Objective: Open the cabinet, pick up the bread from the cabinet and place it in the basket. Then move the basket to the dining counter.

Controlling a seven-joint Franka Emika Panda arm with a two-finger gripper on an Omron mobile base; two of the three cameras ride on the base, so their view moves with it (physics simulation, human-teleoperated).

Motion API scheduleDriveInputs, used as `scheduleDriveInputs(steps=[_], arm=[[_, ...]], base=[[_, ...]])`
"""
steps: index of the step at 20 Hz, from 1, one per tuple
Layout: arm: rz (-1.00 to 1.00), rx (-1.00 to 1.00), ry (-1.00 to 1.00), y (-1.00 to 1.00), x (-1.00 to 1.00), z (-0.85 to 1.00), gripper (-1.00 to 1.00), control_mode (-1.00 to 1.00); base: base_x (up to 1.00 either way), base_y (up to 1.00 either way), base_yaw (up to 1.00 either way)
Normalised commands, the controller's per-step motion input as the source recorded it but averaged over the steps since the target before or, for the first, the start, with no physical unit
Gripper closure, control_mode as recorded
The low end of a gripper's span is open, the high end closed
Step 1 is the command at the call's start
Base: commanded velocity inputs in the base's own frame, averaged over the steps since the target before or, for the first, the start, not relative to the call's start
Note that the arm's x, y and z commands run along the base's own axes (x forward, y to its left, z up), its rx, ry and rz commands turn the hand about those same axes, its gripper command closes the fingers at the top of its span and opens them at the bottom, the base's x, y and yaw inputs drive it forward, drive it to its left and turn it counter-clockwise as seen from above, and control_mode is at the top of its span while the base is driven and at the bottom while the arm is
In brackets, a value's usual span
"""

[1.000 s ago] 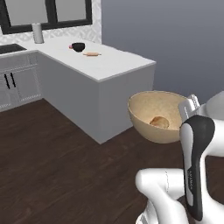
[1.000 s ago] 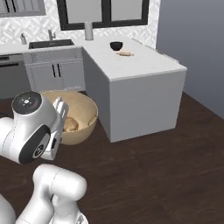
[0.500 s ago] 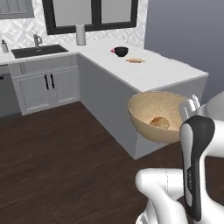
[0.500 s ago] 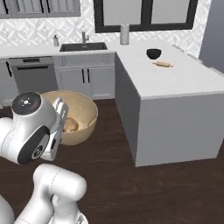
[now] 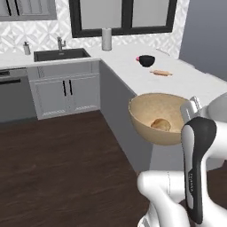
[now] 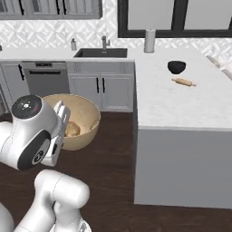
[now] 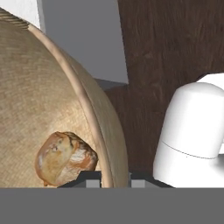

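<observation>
The basket (image 5: 148, 116), a wide round tan bowl, hangs in the air above the dark floor, and my gripper (image 5: 191, 106) is shut on its rim at the right. The bread (image 5: 160, 124), a small golden-brown roll, lies inside it. From the right base view the basket (image 6: 87, 118) sits beside the arm with the bread (image 6: 72, 130) in it and the gripper (image 6: 61, 115) on its near rim. The hand view has the fingers of my gripper (image 7: 113, 181) pinching the basket rim (image 7: 89, 114), with the bread (image 7: 65, 157) just left. The dining counter (image 5: 128, 71) stands close behind the basket. The cabinet is out of view.
On the dining counter (image 6: 181, 106) lie a black bowl (image 6: 176, 67) and a rolling pin (image 6: 183, 82). Grey cupboards (image 5: 66, 93) with a sink (image 5: 62, 54) line the back wall. A tall cylinder (image 5: 106, 39) stands in the corner. Dark wood floor (image 5: 66, 168) spreads to the left.
The whole picture has shifted: the base has moved, so the counter and sink wall slid across both views. The basket with the bread stays in the gripper's hold.
</observation>
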Motion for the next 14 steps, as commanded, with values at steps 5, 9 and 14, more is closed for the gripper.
scheduleDriveInputs(steps=[5,9,14], arm=[[0.0,0.0,0.0,0.0,0.0,0.0,1.0,1.0],[0.0,0.0,0.0,0.0,0.0,0.0,1.0,1.0],[0.0,0.0,0.0,0.0,0.0,0.0,1.0,1.0]], base=[[0.87,-1.0,0.24],[0.67,-1.0,0.21],[0.27,-0.93,0.08]])
